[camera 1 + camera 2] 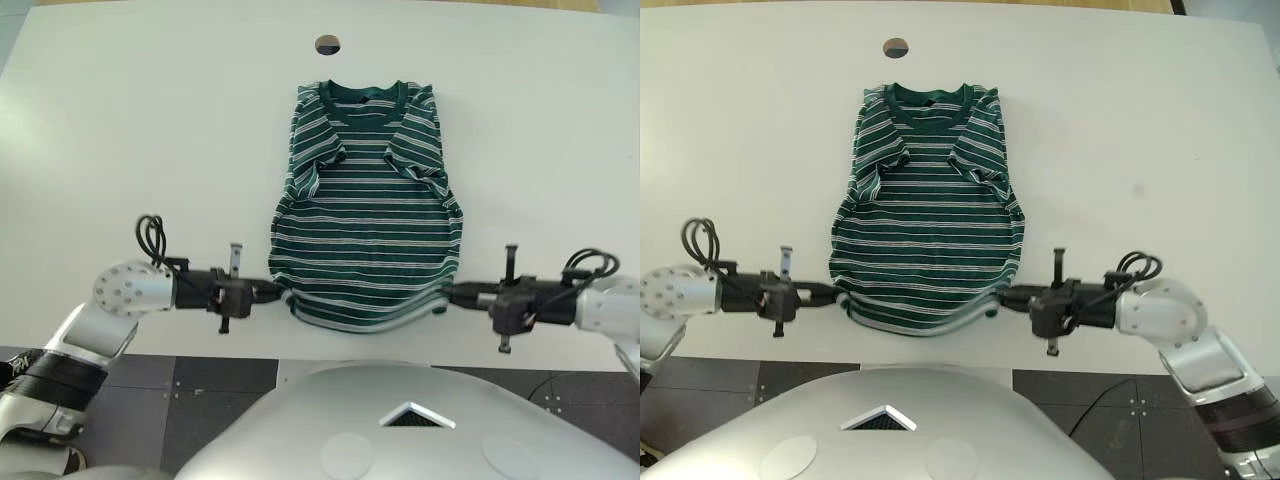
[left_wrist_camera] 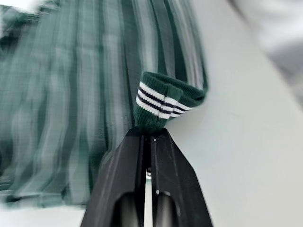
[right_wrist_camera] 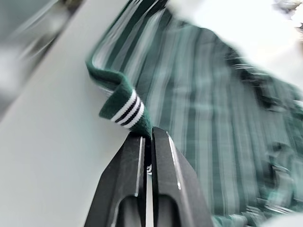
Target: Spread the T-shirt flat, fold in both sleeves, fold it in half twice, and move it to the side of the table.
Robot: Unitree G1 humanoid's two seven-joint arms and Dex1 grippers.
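Observation:
A green T-shirt with white stripes (image 1: pixel 365 210) lies on the white table (image 1: pixel 140 150), collar toward the far side, both sleeves folded in over the chest. My left gripper (image 1: pixel 276 291) is shut on the hem's left corner (image 2: pixel 158 101) near the table's front edge. My right gripper (image 1: pixel 452 295) is shut on the hem's right corner (image 3: pixel 124 106). Both corners are lifted a little off the table, so the hem bunches between them.
A round hole (image 1: pixel 327 44) sits in the table beyond the collar. Bare table surface stretches to the left and right of the T-shirt. The table's front edge (image 1: pixel 200 355) runs just below both grippers.

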